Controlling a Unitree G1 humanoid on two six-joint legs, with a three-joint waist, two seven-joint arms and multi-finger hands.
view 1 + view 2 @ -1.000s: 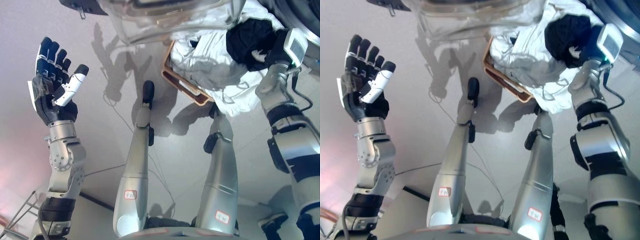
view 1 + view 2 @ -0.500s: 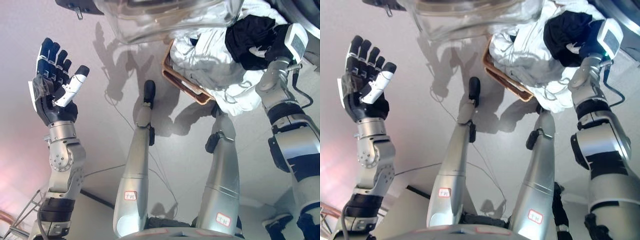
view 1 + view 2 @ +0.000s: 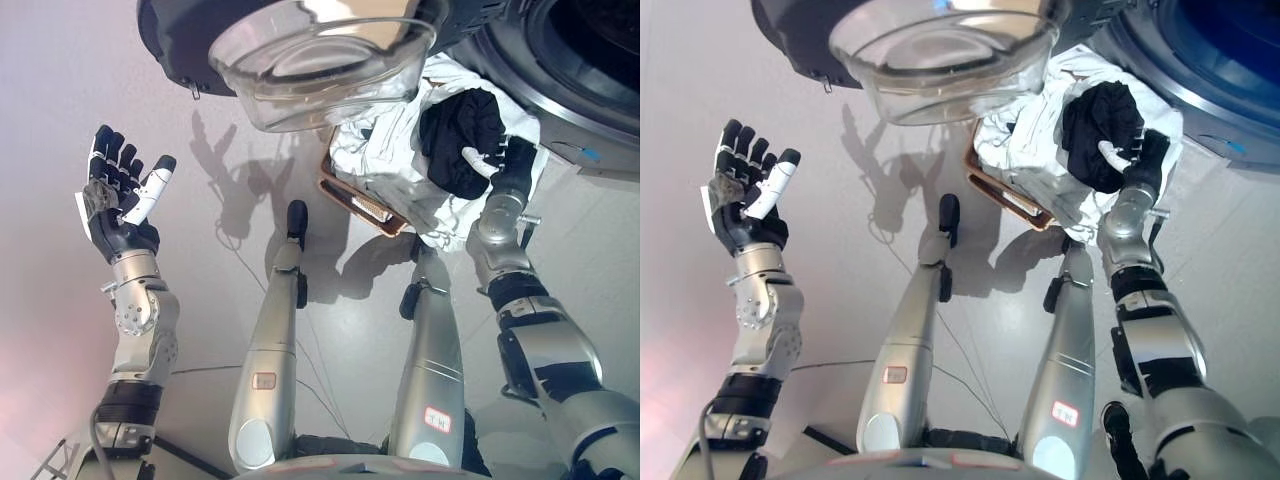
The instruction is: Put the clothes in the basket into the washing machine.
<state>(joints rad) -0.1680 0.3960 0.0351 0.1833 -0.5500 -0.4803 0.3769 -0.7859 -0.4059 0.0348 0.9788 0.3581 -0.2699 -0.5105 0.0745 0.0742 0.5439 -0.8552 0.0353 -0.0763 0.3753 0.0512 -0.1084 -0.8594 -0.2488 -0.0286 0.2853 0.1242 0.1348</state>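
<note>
A brown basket (image 3: 347, 199) stands on the floor below the washing machine, piled with white clothes (image 3: 385, 160). Above the pile hangs a black garment (image 3: 458, 138). My right hand (image 3: 503, 166) is at the garment's right edge, its fingers curled into the black cloth. The washing machine's drum opening (image 3: 590, 45) shows at the upper right. Its round door with a glass bowl (image 3: 320, 60) hangs open above the basket. My left hand (image 3: 120, 203) is raised at the far left, open and holding nothing.
The open door's dark rim (image 3: 180, 40) juts out over the floor at the upper left of the basket. Pale floor (image 3: 230, 150) lies between my left hand and the basket.
The whole view has shifted, so more of the door and drum shows. My right hand has closed on the black garment and has turned at the wrist. The left hand stays raised.
</note>
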